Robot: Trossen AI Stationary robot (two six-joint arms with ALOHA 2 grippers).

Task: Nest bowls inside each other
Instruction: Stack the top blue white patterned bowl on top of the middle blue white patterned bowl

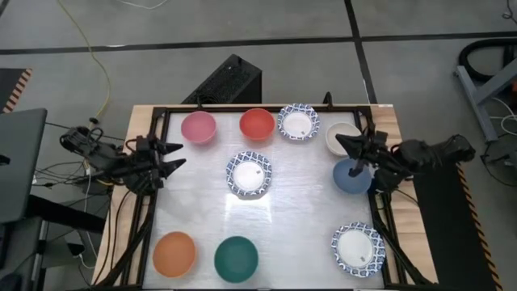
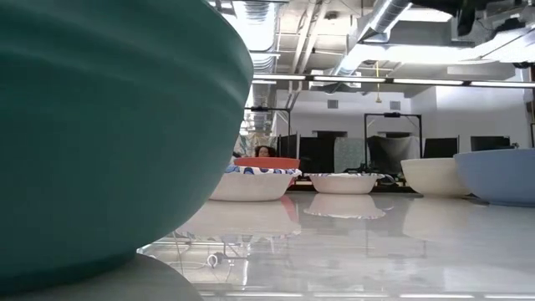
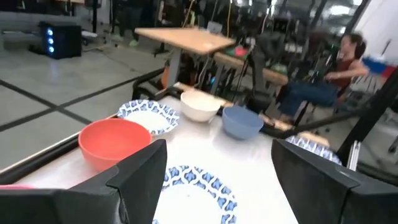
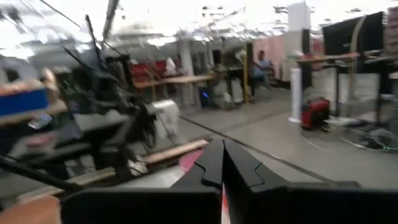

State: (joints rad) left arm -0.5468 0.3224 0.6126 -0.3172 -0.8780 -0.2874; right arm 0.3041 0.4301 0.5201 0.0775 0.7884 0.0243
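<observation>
Nine round, smooth-walled bowls sit apart on a glossy white table top [image 1: 202, 210] framed by a black rail and pale wood. Taking the centre patterned bowl [image 1: 249, 174], white with a blue-patterned rim, as landmark: the pink bowl [image 1: 198, 127], the red bowl [image 1: 257, 124] and a second patterned bowl [image 1: 298, 122] stand in a row beyond it at the far edge, with the cream bowl [image 1: 342, 137] further right. The dark blue bowl [image 1: 352, 175] lies level with it to the right, the third patterned bowl [image 1: 358, 248] toward the near right corner, and the orange bowl [image 1: 174, 253] and dark green bowl [image 1: 236, 258] along the near edge.

The left gripper [image 1: 173, 157] hovers left of the landmark bowl, its fingers spread wide and holding nothing; the nearest bowls lie ahead of them, untouched. The right gripper [image 1: 347, 149] hangs between the cream bowl and the dark blue bowl, its jaws pressed together with nothing between them.

The low view's left side is filled by the dark green bowl's matte curved wall and the view shows reflections on the table. The left wrist view shows a seated person [image 3: 336, 71] past the table.
</observation>
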